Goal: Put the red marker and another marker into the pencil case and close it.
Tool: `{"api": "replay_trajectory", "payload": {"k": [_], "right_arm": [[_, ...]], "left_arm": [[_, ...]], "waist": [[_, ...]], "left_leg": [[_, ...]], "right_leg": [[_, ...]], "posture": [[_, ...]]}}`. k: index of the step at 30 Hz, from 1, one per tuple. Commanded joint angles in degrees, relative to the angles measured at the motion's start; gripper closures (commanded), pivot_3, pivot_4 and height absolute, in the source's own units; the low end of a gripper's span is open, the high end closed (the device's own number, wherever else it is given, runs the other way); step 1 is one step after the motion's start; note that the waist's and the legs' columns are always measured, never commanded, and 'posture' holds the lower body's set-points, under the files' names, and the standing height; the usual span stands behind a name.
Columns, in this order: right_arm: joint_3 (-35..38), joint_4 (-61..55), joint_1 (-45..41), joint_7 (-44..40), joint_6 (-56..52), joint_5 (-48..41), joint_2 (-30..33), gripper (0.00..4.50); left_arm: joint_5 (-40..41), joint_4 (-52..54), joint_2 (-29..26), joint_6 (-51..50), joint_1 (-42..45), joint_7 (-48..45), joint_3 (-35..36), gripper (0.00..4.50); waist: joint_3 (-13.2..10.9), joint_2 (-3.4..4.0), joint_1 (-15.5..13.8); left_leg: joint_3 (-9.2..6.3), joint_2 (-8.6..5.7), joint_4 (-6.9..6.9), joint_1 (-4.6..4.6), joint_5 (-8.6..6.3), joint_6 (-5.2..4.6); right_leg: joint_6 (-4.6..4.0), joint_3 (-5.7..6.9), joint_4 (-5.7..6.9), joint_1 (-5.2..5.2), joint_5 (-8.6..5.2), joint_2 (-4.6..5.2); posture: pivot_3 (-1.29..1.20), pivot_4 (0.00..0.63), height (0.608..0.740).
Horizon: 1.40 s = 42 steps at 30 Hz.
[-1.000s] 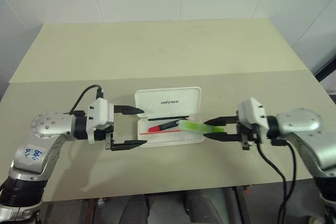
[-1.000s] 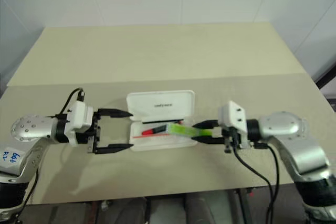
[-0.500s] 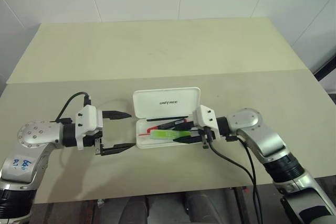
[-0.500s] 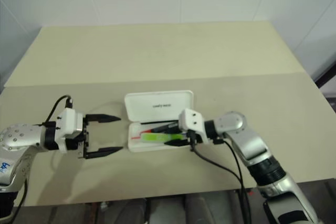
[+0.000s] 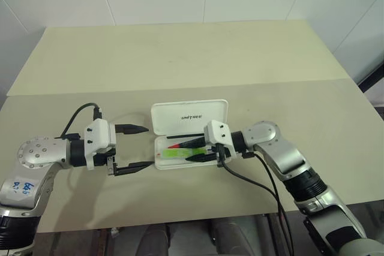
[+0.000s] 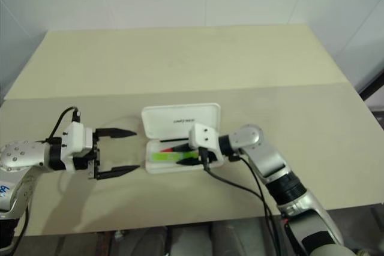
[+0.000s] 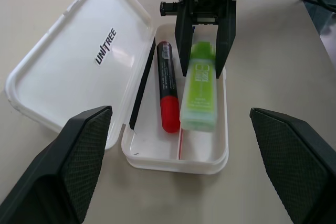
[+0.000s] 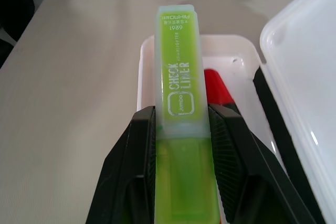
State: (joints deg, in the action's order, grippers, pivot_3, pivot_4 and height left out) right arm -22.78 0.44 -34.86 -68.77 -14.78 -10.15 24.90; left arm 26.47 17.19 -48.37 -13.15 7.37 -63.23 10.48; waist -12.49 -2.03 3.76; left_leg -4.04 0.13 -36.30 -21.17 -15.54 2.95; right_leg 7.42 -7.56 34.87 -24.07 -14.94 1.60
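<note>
Found the red marker [image 7: 167, 85] already lying in the open pencil case [image 7: 212, 162], the highlighter [image 7: 200, 87] pinched by the right gripper [image 7: 203, 70] over the tray, left gripper [image 5: 133, 147] spread beside it, lid unclosed

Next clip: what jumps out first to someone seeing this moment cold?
The lime-green highlighter stands out, pinched in the right claw over the tray of the open white pencil case at the table's middle. Beside it in the tray lies the red marker, next to the raised lid printed UNITREE. The left claw waits wide open just off the case's end.
</note>
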Motion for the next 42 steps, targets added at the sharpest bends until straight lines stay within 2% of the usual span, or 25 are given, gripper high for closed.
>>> {"api": "replay_trajectory", "payload": {"k": [1, 26, 27, 30, 38, 42], "right_arm": [[-0.9, -0.5, -0.7, -0.4, 1.1, 0.3, -1.1, 3.42], [-2.4, 6.4, -2.4, -1.7, 5.9, 3.1, -4.0, 3.42], [-2.3, 6.4, -2.4, -1.5, 6.2, 3.2, -4.2, 2.69], [-1.9, 6.5, -2.7, -1.1, 7.8, 3.6, -4.6, 1.68], [-0.5, 2.3, -2.8, -1.9, 4.5, 1.2, -4.5, 1.68], [2.6, -4.7, -0.6, -2.1, -0.3, -2.5, -1.1, 1.68]], "left_arm": [[-0.2, 0.9, -0.7, 0.2, 0.5, 0.7, 0.8, 0.00], [-0.2, 0.9, -0.2, -0.1, 2.8, 2.0, -0.8, 0.00], [-0.2, 0.8, -0.2, -0.1, 2.8, 2.0, -0.8, 0.00], [-0.3, 0.7, -0.2, -0.1, 3.0, 2.0, -0.9, 0.00], [-0.2, 0.1, -0.1, 0.1, 3.7, 1.8, -1.4, 0.00], [-0.2, 0.0, 0.2, 0.1, 4.3, 1.8, -2.0, 0.00]], "waist": [[0.0, 0.00, 0.2], [0.0, 0.00, 1.2], [0.0, 0.00, 1.2], [0.0, 0.00, 1.2], [0.0, 0.00, 1.2], [0.0, 0.00, 1.1]], "left_leg": [[-0.01, 0.00, 0.00, -0.01, 0.00, 0.00], [-0.05, 0.01, -0.02, -0.02, 0.01, 0.01], [-0.05, 0.01, -0.02, -0.03, 0.01, 0.01], [-0.05, 0.01, -0.02, -0.05, 0.01, 0.01], [-0.06, 0.01, -0.02, -0.05, 0.01, 0.01], [-0.08, 0.01, -0.02, -0.07, 0.01, 0.01]], "right_leg": [[-0.01, 0.01, 0.03, -0.02, -0.01, 0.00], [-0.13, 0.04, 0.40, -0.19, -0.08, -0.03], [-0.15, 0.04, 0.45, -0.22, -0.10, -0.03], [-0.19, 0.04, 0.56, -0.30, -0.14, -0.04], [-0.24, 0.04, 0.70, -0.38, -0.19, -0.07], [-0.23, 0.04, 0.70, -0.39, -0.20, -0.06]], "posture": [[0.00, 0.150, 0.740], [0.00, 0.150, 0.740], [0.00, 0.150, 0.740], [0.00, 0.150, 0.740], [0.00, 0.150, 0.740], [0.00, 0.150, 0.740]]}}
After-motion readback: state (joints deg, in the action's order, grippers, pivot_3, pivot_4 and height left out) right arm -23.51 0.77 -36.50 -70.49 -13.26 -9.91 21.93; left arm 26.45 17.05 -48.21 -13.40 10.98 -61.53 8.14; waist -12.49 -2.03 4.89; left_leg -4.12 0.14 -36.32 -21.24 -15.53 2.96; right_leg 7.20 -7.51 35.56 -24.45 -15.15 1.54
